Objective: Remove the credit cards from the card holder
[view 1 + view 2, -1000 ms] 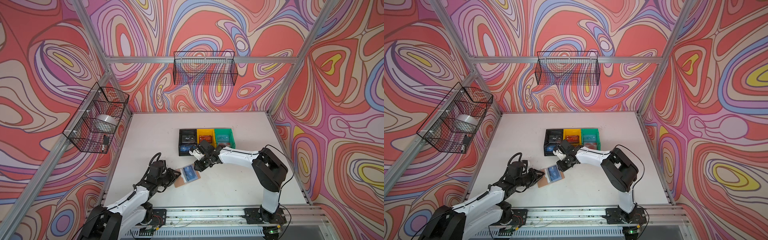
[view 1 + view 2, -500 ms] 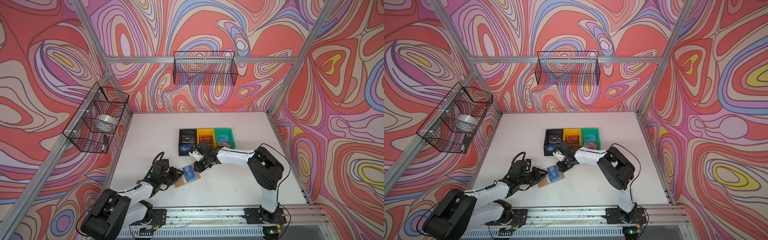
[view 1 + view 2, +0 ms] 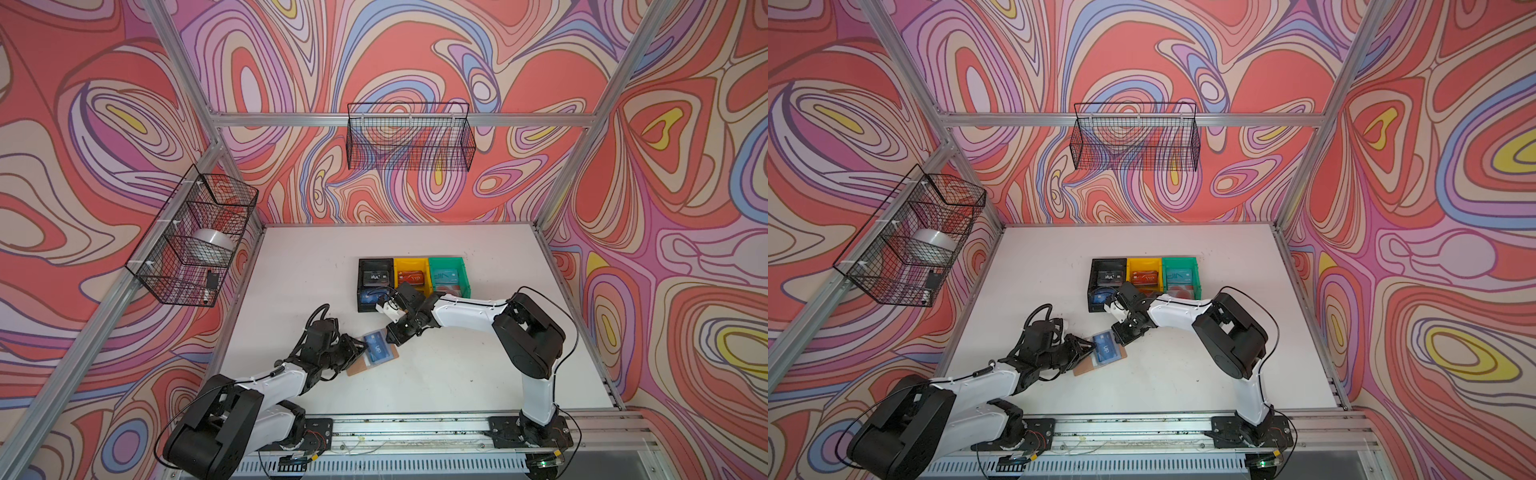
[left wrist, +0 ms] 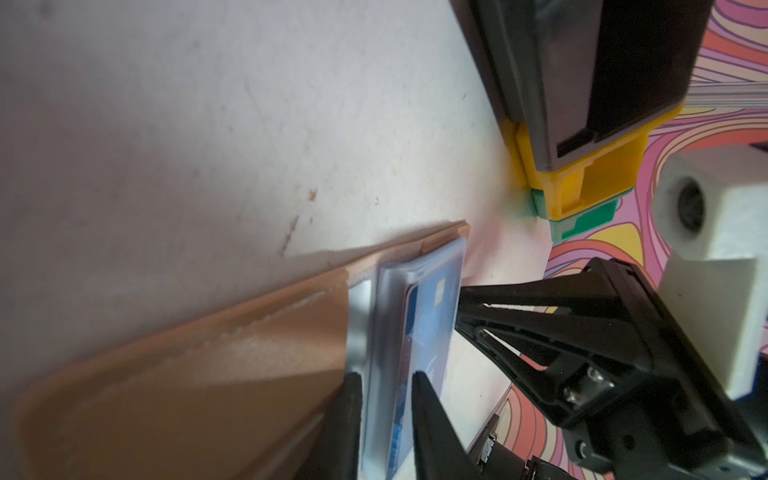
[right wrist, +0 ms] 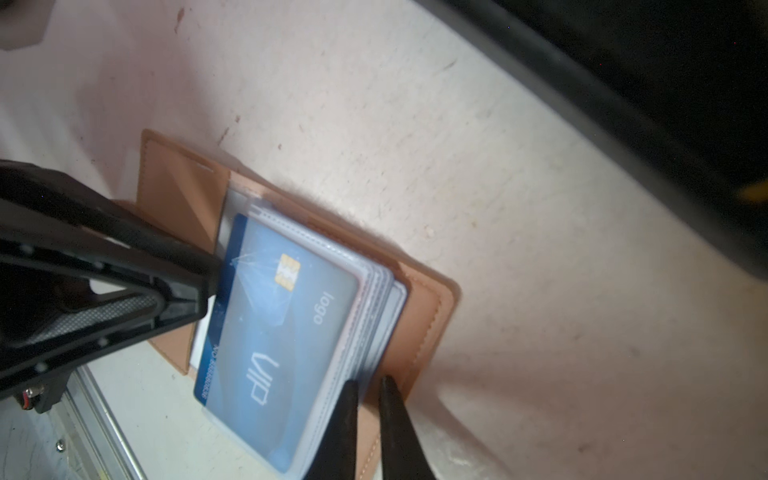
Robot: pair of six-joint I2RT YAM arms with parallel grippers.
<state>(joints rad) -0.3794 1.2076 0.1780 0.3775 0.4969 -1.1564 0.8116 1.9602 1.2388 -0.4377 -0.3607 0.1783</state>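
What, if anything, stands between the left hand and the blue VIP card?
Nothing visible. The blue VIP card pokes out of its clear sleeve toward the left hand, whose fingers close on its edge. The right hand straddles the card holder at the opposite page edges.

This is a robotics lab cell: aluminium frame [image 3: 291, 119], swirl-printed wall panels [image 3: 415, 50], white table [image 3: 457, 374], two robot arms [image 3: 469, 312] bolted to a front rail [image 3: 415, 426]

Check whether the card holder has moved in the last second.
Yes. The card holder has shifted slightly to the left.
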